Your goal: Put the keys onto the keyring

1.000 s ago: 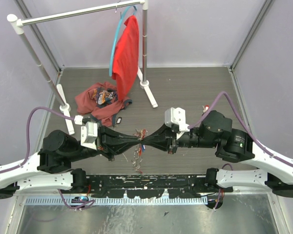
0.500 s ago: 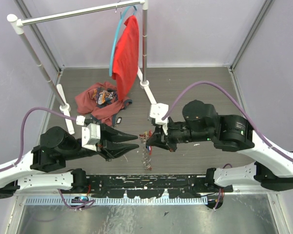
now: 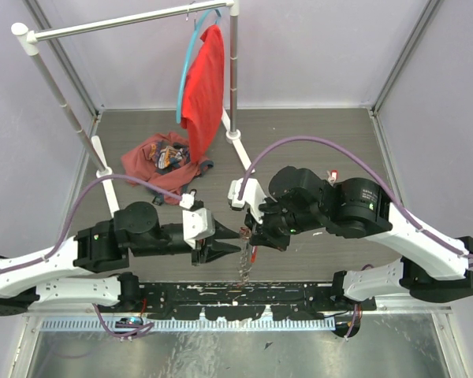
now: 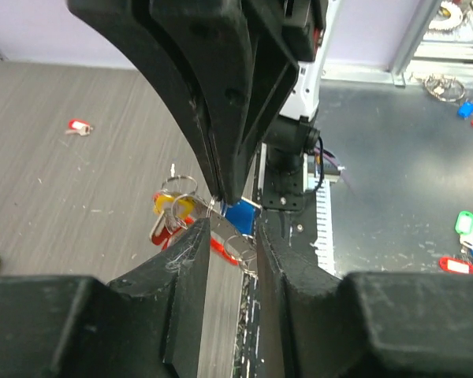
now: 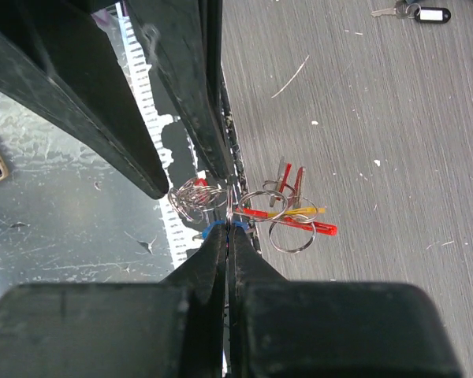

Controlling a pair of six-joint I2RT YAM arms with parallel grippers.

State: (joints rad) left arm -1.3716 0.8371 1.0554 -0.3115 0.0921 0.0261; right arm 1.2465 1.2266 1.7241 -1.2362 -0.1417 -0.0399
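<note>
Right gripper [image 5: 231, 227] pinched shut on keyring [image 5: 262, 206], keys [image 5: 299, 224] dangling, left gripper [image 4: 230, 235] fingers parted beside it

Robotics lab (walled test table [image 3: 299, 142])

The top camera looks down at the table [image 3: 323, 134] from high behind. Both wrist cameras look along their fingers [image 4: 185, 315], very near; all views share the keyring [image 5: 252, 211].

Some keys [image 5: 288, 211] hang in a bunch, too tangled to count singly; others lie apart on the table. There are one rack [image 3: 126, 20], one hanger [image 3: 184, 67], two garments [image 3: 205, 79] [image 3: 154, 161] and two arms [image 3: 102, 240] [image 3: 355, 209].
</note>
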